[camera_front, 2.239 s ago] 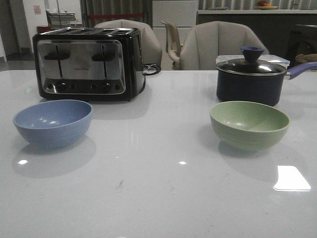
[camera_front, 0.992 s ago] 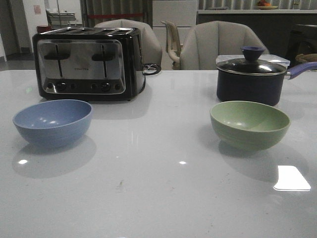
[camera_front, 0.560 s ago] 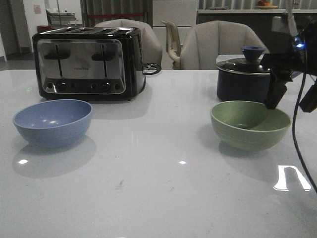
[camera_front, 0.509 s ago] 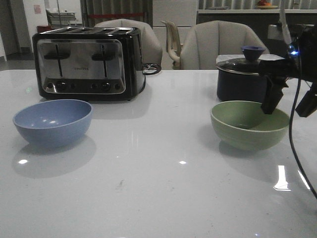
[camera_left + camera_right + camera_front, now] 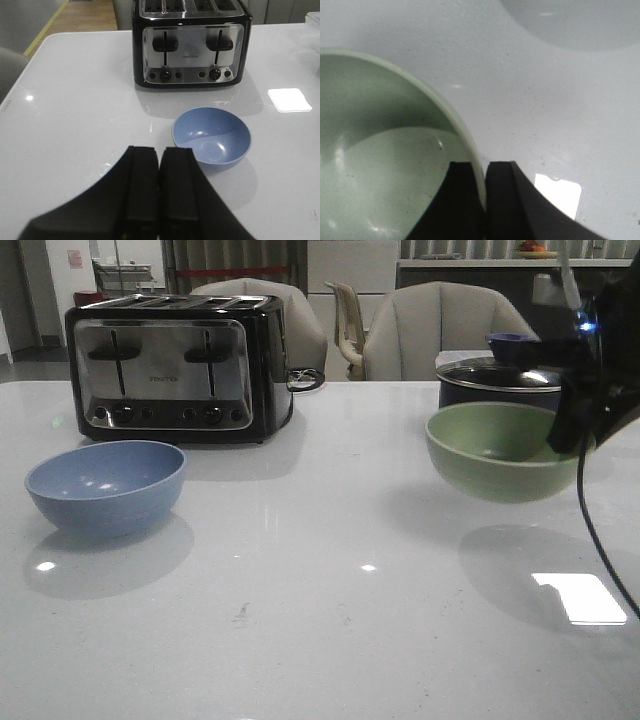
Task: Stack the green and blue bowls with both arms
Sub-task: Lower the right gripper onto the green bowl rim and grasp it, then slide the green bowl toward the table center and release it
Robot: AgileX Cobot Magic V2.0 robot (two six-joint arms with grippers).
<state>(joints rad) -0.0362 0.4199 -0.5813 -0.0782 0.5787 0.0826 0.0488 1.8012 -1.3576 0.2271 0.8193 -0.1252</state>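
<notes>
right gripper (image 5: 572, 435) in the front view clamps the near-right rim of the green bowl (image 5: 495, 452), which hangs clear of the white table (image 5: 320, 620) above its own shadow, in front of the navy saucepan (image 5: 495, 380); the blue bowl (image 5: 105, 486) sits on the table before the toaster (image 5: 178, 365)

left wrist view: left gripper (image 5: 159, 165) closed on nothing, fingers pressed together, blue bowl (image 5: 211, 136) just beyond

right wrist view: fingers (image 5: 502, 195) pinch the green rim (image 5: 470, 150), one inside, one outside

Front cam low, facing toaster (image 5: 178, 365); left wrist shares it; right wrist close on table (image 5: 560, 100)
</notes>
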